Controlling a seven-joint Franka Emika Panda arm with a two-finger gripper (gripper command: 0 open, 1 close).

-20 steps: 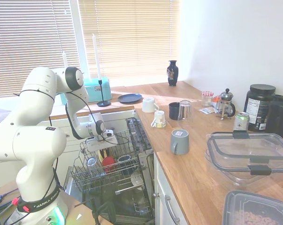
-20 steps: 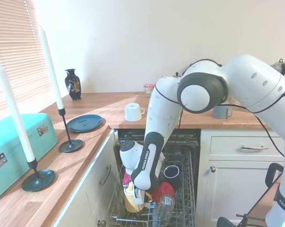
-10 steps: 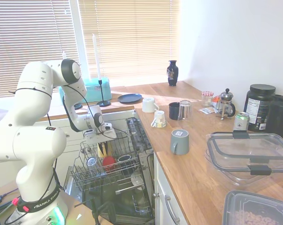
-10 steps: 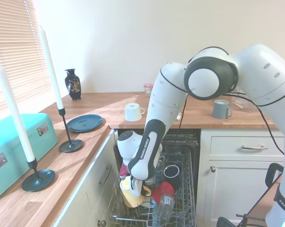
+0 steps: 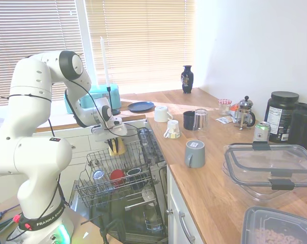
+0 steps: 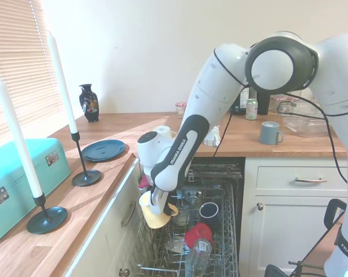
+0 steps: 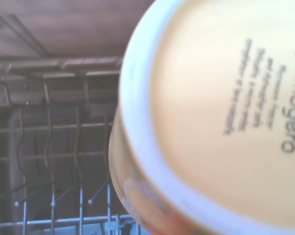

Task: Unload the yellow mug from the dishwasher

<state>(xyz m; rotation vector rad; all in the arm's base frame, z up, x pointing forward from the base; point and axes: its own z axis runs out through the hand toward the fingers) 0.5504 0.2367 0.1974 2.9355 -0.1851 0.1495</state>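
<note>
Clamped in the gripper (image 6: 156, 210): the yellow mug (image 6: 154, 214), tilted, pale base outward, lifted clear above the grey wire rack (image 6: 220, 245) of the open dishwasher (image 5: 130, 195). Probably gripped by the wall or rim, though fingers largely hidden behind the mug. Filling the wrist view, that pale base (image 7: 220, 112) with sideways print. Left in the rack: a red cup (image 6: 198, 235) and a dark cup (image 6: 208, 209).

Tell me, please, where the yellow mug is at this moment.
The yellow mug hangs in the gripper, lifted clear above the dishwasher rack's near-left corner in the second exterior view, beside the counter edge up and to the left of the red cup.
</note>
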